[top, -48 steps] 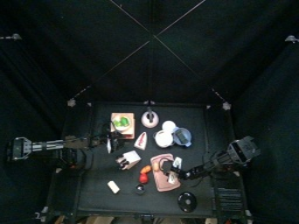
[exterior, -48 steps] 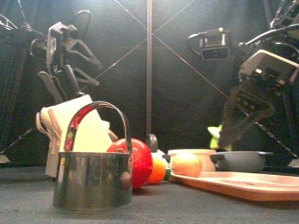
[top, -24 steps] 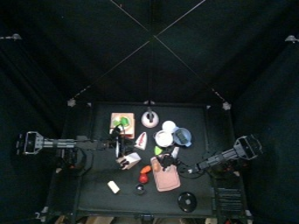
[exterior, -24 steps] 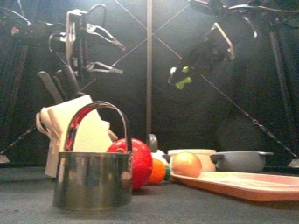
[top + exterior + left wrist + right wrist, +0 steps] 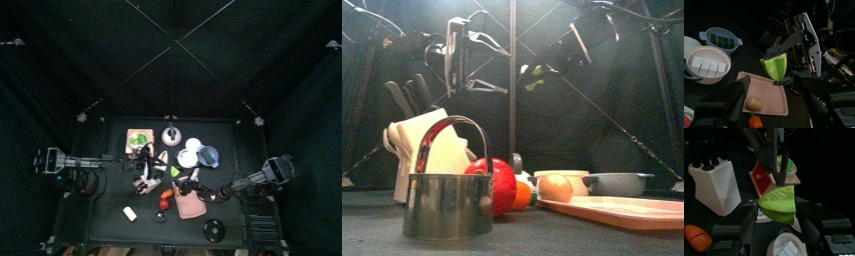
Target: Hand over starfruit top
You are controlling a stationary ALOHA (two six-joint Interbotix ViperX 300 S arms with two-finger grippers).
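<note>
Held aloft over the middle of the table, the green starfruit top (image 5: pixel 774 66) sits clamped in the jaws of the right gripper (image 5: pixel 779 210), well clear of everything below. The left gripper (image 5: pixel 769 87) faces it with jaws spread wide and empty, just short of the fruit.

To make this handover clean, bring the left jaws around the free end of the piece, away from the right gripper's pads, and close squarely across its flat sides. Let the right jaws part only once the left has a firm hold, since a slip here would likely drop the fruit among the dishes.

Beneath the exchange, the pink tray (image 5: pixel 765 92) carries one tan round item (image 5: pixel 753 103). Nearby, the white bowl (image 5: pixel 711 49) holds a row of white cubes, and the blue-grey bowl (image 5: pixel 707 34) holds dark green pieces. Whether the metal cup (image 5: pixel 449 205) at the table's front holds anything cannot be seen
</note>
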